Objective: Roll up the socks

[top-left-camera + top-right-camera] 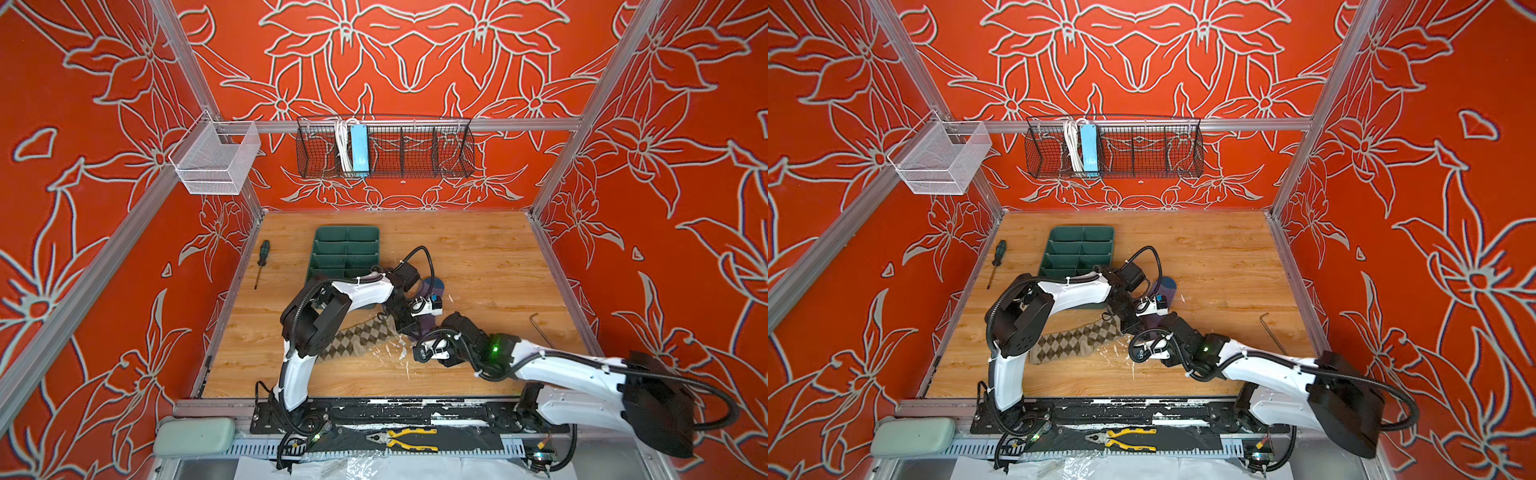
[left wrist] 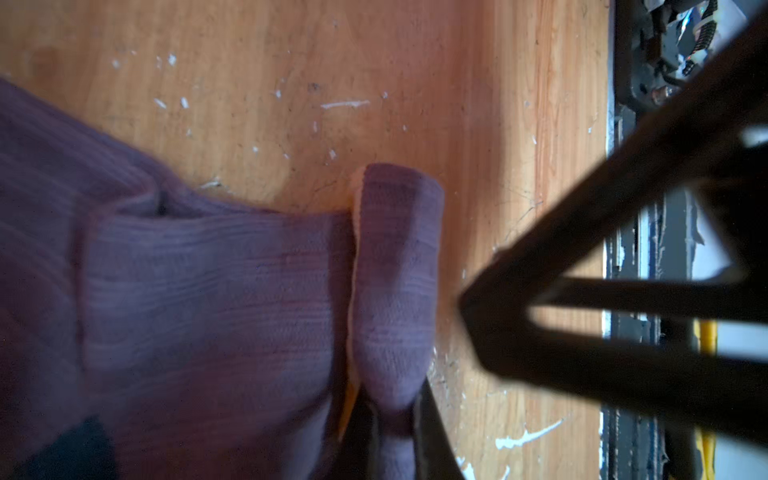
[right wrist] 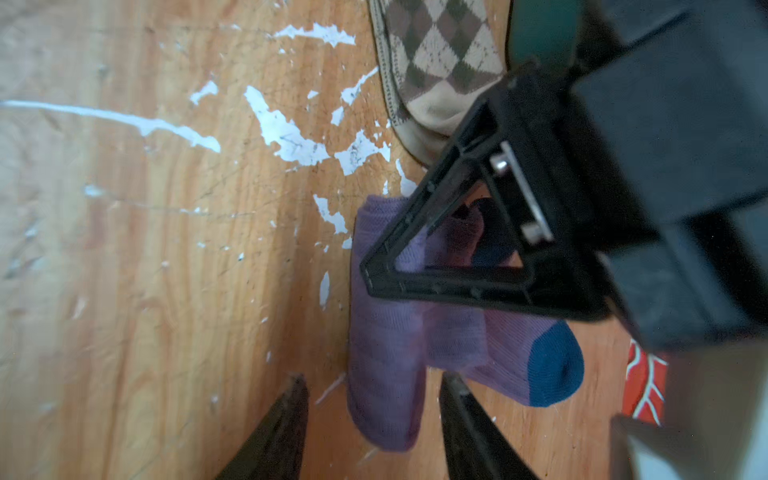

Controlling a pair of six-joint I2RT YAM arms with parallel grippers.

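left end effector [image 2: 390, 419]: pinched almost closed on the folded end of the purple sock [image 2: 216, 291], with a bit of yellow cuff peeking out of the fold

right end effector [image 3: 376, 415]: about half open, fingers [image 3: 282, 428] either side of the roll's end with gaps on both sides, so not squeezing it

purple sock spot: around the middle of the tabletop [image 1: 478, 257], teal toe pointing at the back edge

argyle sock [image 1: 357, 338]: lying flat on the left-edge side of the purple one, partly under the left arm [image 1: 361, 291]

in the way: both end effectors are crowding the same roll, and the green divider tray [image 1: 347, 253] sits just behind the left arm

stragglers: screwdriver [image 1: 262, 262] by the left edge, hex key [image 1: 540, 328] near the right edge
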